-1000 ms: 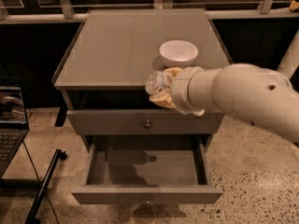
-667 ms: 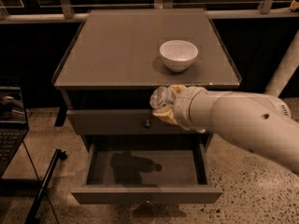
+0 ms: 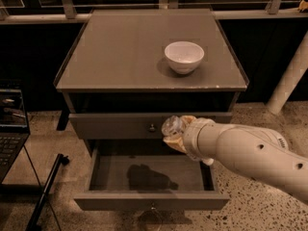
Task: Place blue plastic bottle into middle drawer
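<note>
The hand [image 3: 176,132] is clamped on the blue plastic bottle [image 3: 170,125], holding it just in front of the upper drawer [image 3: 115,126] and above the pulled-out middle drawer [image 3: 110,176]. A white bowl [image 3: 184,57] sits on the surface [image 3: 120,57] above.

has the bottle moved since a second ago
Yes. The blue plastic bottle, in the gripper, moved down from level with the cabinet top to the upper drawer, beside its knob, above the middle drawer.

Gripper [image 3: 175,134] holds blue plastic bottle [image 3: 171,125] above open middle drawer [image 3: 151,201].
</note>
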Motion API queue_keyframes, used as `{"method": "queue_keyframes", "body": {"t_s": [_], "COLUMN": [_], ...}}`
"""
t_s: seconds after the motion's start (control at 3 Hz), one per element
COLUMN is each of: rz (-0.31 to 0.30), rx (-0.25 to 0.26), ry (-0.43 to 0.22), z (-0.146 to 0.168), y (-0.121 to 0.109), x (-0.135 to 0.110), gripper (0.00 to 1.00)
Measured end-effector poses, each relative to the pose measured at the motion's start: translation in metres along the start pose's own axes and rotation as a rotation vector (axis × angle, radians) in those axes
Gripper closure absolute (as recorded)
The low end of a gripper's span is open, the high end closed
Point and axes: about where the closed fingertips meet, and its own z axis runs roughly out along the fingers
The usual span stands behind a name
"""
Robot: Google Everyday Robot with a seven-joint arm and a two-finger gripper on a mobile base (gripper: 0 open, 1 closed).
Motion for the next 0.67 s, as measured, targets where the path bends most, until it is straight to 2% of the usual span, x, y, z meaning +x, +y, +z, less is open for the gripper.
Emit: {"method": "queue_keyframes", "body": {"t_s": [0.33, 0.67], "rz": [0.085, 0.116], "rx": [-0.103, -0.154], "ry": [0.003, 0.01], "z": [0.037, 0.059], "y": [0.02, 0.033], "x": [0.029, 0.05], "gripper": [1.0, 1.0]}}
